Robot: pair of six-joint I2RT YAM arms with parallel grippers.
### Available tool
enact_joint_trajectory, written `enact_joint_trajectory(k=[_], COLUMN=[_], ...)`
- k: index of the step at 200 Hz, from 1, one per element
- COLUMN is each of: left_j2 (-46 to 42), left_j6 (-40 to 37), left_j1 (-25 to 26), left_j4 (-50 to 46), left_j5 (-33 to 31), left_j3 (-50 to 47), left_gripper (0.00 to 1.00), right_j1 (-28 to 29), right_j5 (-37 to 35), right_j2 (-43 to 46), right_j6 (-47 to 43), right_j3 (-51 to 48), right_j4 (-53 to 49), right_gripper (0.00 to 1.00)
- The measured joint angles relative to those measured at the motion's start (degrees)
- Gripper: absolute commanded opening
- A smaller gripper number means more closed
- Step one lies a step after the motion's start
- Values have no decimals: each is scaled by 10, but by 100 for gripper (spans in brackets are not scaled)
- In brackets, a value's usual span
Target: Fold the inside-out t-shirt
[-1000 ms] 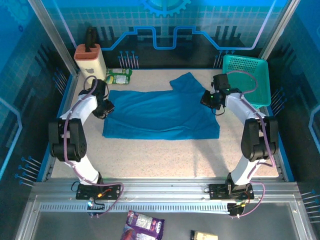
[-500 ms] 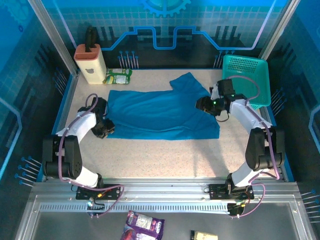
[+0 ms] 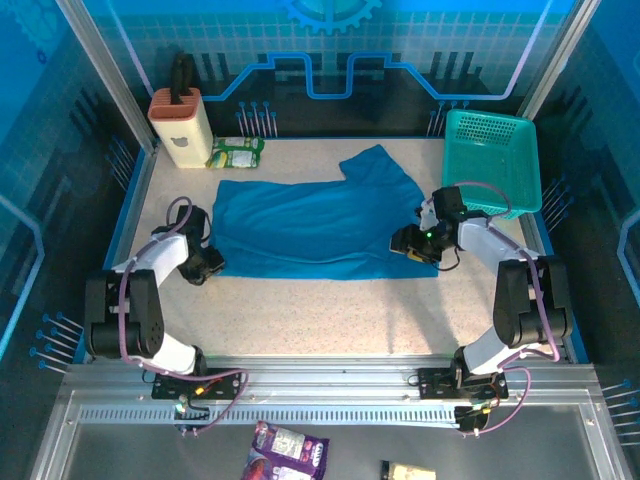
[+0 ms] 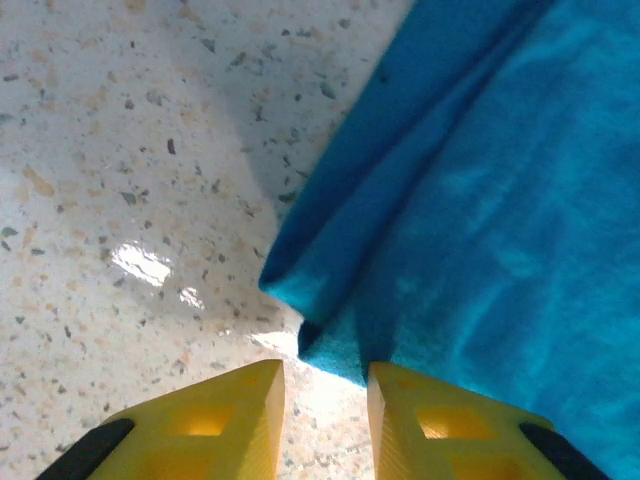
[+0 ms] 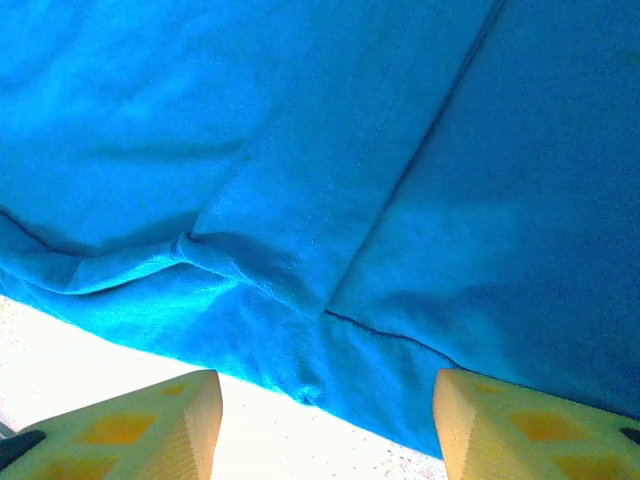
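Left gripper (image 4: 322, 375): slightly parted, empty, beside t-shirt (image 4: 480, 200) corner.
Right gripper (image 5: 325, 385): spread over hem.
Tip: pinch both layers.

Right claw (image 5: 325, 388), jaws apart, above the blue t-shirt (image 5: 300, 150)'s creased edge

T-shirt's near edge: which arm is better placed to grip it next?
Probably left: the right gripper is wide open but still higher up over the t-shirt hem; the left gripper is already low beside a corner.

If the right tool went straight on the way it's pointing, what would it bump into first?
Most likely the blue t-shirt: its edge lies right ahead of the open right tool, though depth is hard to judge.
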State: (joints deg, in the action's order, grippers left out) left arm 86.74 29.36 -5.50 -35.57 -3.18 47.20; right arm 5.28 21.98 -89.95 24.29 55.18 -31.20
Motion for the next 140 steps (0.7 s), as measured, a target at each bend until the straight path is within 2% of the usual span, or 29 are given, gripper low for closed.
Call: enact_joint_trajectory(k=[60,140], left_j2=[33,41], left_j6=[-24,-34], left_j1=[-1,-1], left_j4=[10,14], left_j5=[-5,-16], left_j3=[17,26], left_gripper=[28,5], right_j1=[-12,-39], right_j5=[2,12], right_j2=[-32,-69], right_j6=[-5,-1], right_j3=[-1,-27], right_j4=[6,35], right_gripper=[60,60])
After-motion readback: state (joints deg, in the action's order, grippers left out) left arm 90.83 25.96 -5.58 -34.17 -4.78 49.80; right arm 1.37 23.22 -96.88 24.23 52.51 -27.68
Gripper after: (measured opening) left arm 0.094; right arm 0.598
